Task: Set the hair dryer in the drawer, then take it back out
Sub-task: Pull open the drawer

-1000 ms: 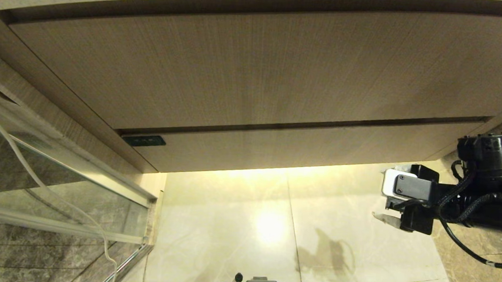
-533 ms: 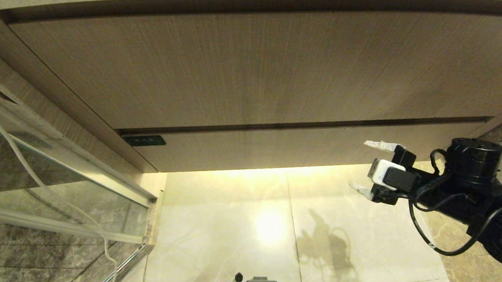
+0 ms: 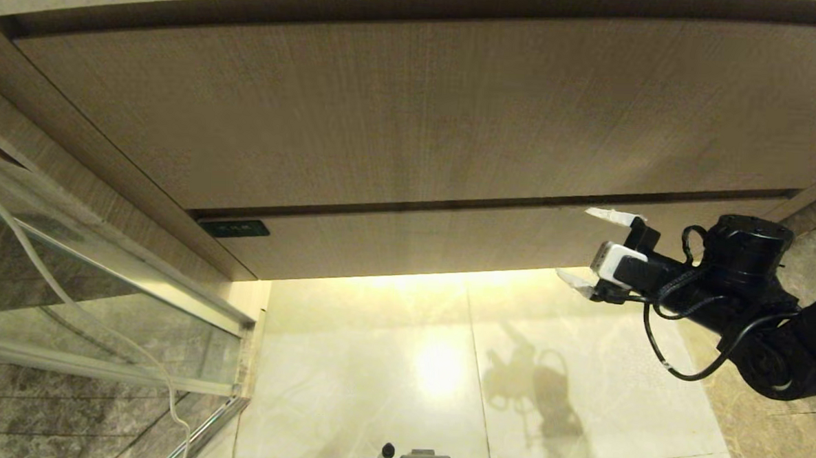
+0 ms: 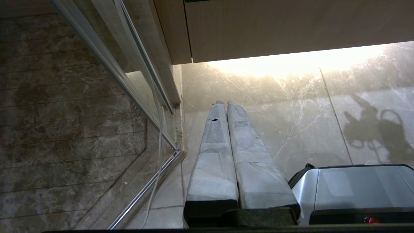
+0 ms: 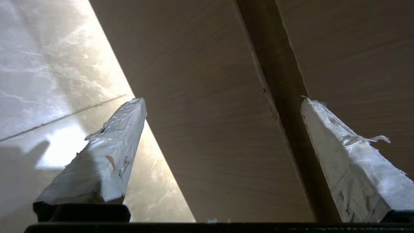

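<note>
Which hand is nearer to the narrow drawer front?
Right. The right hand, open, is before the drawer front near its right end; the left hand, shut, points at the floor below.

We note matt, fine-grained light-brown wood cabinet panels (image 3: 399, 118), a glossy pale marble floor (image 3: 374, 379) with bright reflections, rough wrinkled tape-wrapped right gripper fingers (image 5: 106, 155), and a shiny metal-framed glass partition (image 3: 102, 298).
</note>
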